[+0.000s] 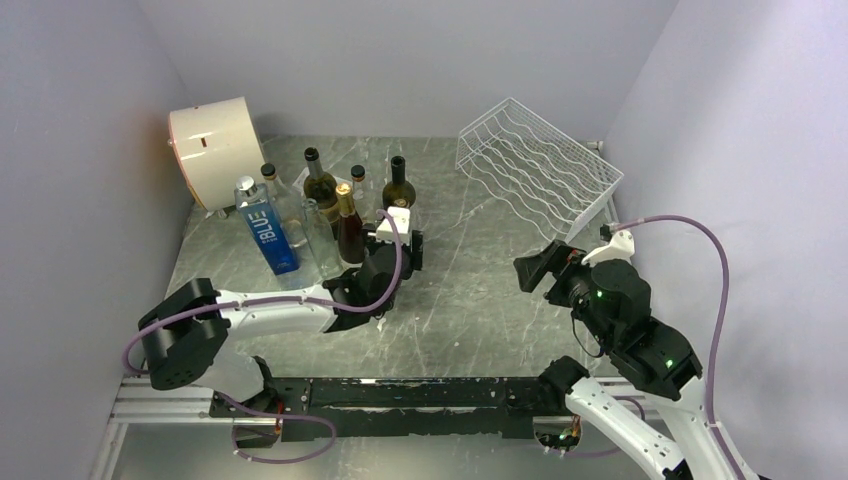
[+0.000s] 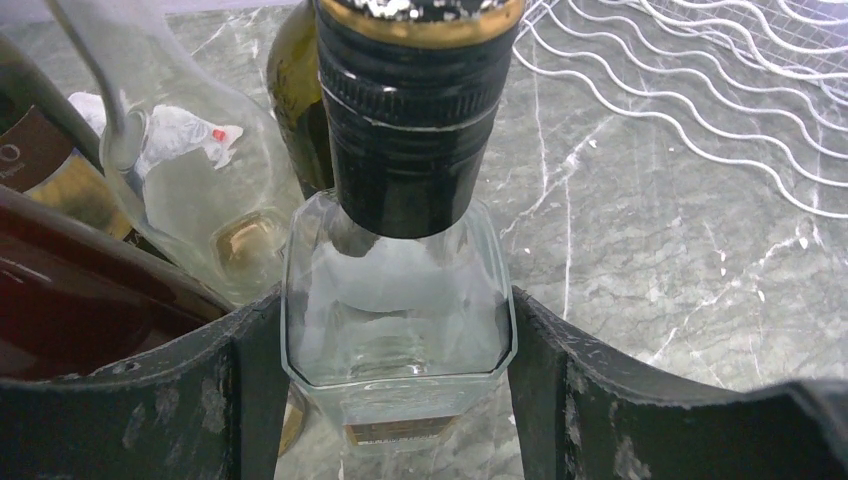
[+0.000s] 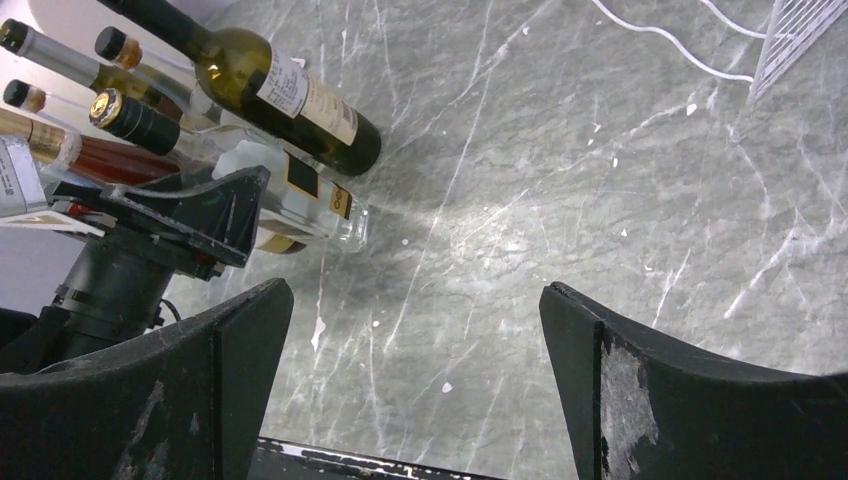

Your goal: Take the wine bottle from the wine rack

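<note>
The white wire wine rack (image 1: 540, 165) stands at the back right, and no bottle shows in its cradles. The wine bottle (image 2: 400, 300) is clear glass with a black, gold-topped cap. It stands on the marble table (image 1: 470, 290) at the edge of a cluster of bottles. My left gripper (image 2: 398, 380) is shut on its shoulders, one finger against each side. From the right wrist view the bottle (image 3: 315, 200) rests with its base on the table. My right gripper (image 3: 415, 380) hangs open and empty over bare marble, right of the bottles and in front of the rack.
Several other bottles stand together at the back left, among them a green one (image 1: 398, 185) and a blue one (image 1: 270, 235). A cream drum (image 1: 215, 150) sits in the back left corner. Grey walls close in both sides.
</note>
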`<state>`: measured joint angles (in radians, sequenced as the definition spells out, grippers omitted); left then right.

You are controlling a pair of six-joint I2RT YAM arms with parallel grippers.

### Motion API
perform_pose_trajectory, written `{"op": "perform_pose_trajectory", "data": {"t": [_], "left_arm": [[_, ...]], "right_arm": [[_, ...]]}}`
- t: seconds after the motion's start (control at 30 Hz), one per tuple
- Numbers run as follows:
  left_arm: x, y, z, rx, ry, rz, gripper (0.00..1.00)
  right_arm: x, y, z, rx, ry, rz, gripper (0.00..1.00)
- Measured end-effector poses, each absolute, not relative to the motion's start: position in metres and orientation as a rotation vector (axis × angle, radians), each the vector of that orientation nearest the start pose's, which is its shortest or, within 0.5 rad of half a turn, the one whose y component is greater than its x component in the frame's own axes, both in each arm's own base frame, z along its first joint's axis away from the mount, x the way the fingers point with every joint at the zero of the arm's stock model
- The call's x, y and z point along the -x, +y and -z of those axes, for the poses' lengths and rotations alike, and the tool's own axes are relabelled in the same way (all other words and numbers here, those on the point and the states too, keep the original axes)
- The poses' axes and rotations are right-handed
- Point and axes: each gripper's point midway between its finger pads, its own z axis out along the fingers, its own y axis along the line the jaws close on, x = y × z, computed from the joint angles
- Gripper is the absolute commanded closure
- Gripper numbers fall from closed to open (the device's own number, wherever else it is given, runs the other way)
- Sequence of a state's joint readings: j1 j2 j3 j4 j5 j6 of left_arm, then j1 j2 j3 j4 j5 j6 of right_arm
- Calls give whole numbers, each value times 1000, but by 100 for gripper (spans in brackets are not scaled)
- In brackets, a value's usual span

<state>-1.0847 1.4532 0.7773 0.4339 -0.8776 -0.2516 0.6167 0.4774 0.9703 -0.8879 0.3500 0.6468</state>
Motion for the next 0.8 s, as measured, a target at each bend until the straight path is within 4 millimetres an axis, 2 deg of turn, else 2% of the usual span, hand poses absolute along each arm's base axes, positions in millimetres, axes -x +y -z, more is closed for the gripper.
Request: {"op": "perform_pose_trajectory", "data": {"t": [0.03,0.2,0.3,0.43,0.6,0.67,0.8], "left_arm": [[-299,-289,-184,-99,1724,194,67],[-299,-288,-184,-74,1727,205,28],[-298,-286,-184,-81,1732,200,16],[-293,-278,-190,-79,1728,208,6],[-284,-267,-215,-58,1697,272,4],[-280,-265,-224,-65,1686,300,0],[-270,-266,-243,-119,1676,367,0]], "right_arm": [[-175,79,-278,-260,1956,-492,0],[-175,80,-277,-259,1958,-492,0],[-176,81,-276,-257,1963,-490,0],[-178,85,-275,-247,1976,-496,0],[-180,87,-271,-236,1990,-487,0],[-182,87,-271,-232,1989,-477,0],[-189,88,-270,-207,2006,-437,0]]}}
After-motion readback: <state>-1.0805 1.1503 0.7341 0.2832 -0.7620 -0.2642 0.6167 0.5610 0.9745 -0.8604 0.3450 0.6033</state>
